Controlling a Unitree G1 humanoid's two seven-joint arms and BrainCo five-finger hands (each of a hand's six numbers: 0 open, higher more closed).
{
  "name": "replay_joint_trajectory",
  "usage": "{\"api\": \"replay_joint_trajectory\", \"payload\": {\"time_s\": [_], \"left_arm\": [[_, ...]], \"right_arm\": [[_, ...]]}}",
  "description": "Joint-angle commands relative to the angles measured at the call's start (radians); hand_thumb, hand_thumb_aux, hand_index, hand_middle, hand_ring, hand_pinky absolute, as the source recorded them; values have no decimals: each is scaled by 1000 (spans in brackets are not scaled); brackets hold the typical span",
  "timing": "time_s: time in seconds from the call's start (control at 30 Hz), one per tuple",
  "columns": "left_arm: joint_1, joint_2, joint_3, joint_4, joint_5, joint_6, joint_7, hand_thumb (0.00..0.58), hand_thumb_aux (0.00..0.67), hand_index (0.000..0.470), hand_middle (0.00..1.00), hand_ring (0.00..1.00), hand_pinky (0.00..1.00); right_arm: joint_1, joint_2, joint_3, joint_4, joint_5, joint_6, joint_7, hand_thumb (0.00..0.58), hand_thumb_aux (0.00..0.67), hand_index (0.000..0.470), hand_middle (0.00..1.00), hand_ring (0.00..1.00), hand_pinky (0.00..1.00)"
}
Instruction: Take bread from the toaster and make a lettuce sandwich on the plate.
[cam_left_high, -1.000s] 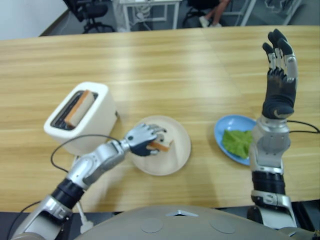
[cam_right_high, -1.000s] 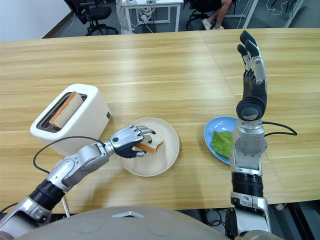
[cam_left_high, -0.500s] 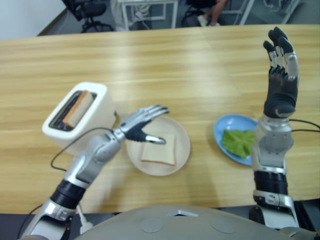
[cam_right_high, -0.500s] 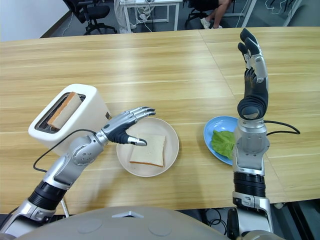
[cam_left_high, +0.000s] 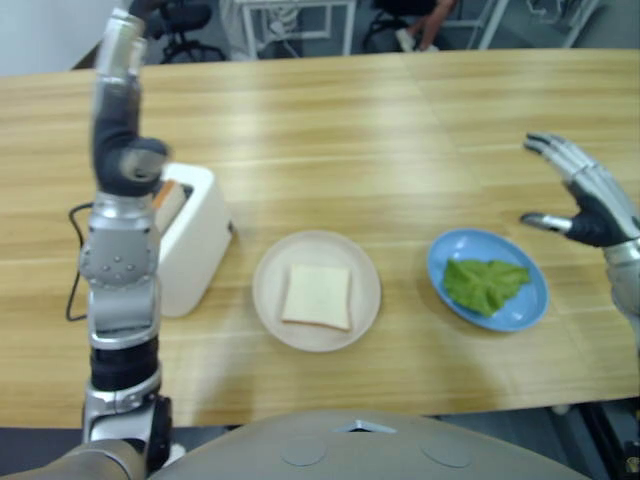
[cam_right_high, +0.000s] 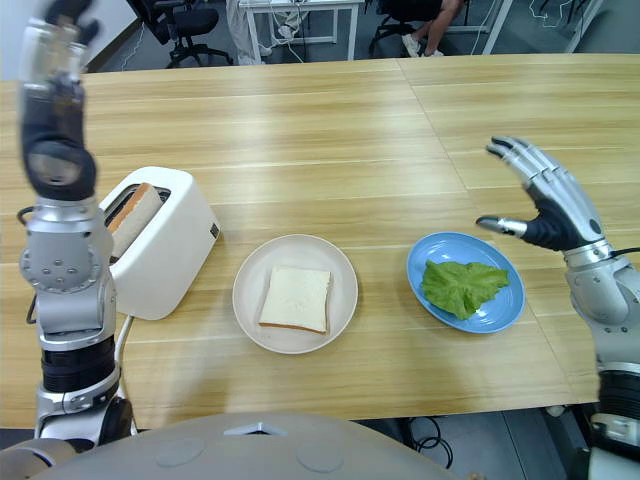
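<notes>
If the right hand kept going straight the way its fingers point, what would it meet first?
Probably nothing: the right hand points away over bare table, past the blue plate with lettuce, though height is unclear.

Clipped by the top edge: left hand (cam_right_high: 50, 75), held high at the far left. Hidden behind its forearm: near end of the toaster (cam_right_high: 175, 250) and the lower part of the bread slice (cam_right_high: 137, 212) in the slot. Blurred in the left eye view where arm and toaster overlap. Cut by the right edge: forearm below the right hand (cam_right_high: 555, 205). Cropped on both sides: bench (cam_right_high: 330, 130).
</notes>
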Motion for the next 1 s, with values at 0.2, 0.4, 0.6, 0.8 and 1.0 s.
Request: {"api": "replay_joint_trajectory", "payload": {"time_s": [0.2, 0.4, 0.6, 0.8, 1.0], "left_arm": [[1, -27, 41, -36, -20, -5, 36, 0, 0, 0, 0, 0, 0], [2, -27, 22, -43, -7, 7, 27, 0, 0, 0, 0, 0, 0], [-2, -30, 16, -57, -4, 27, 30, 0, 0, 0, 0, 0, 0], [5, -25, 23, -71, -6, 43, 25, 0, 0, 0, 0, 0, 0], [5, -17, 26, -77, -13, 53, 11, 0, 0, 0, 0, 0, 0]], "right_arm": [[19, -195, 249, 83, -354, 99, -130, 0, 0, 0, 0, 0, 0], [-96, -255, 446, 157, -488, 128, -166, 0, 0, 0, 0, 0, 0], [-172, -282, 582, 215, -545, 140, -192, 0, 0, 0, 0, 0, 0], [-232, -272, 686, 286, -572, 150, -220, 0, 0, 0, 0, 0, 0], [-298, -227, 807, 405, -622, 183, -278, 0, 0, 0, 0, 0, 0]]}}
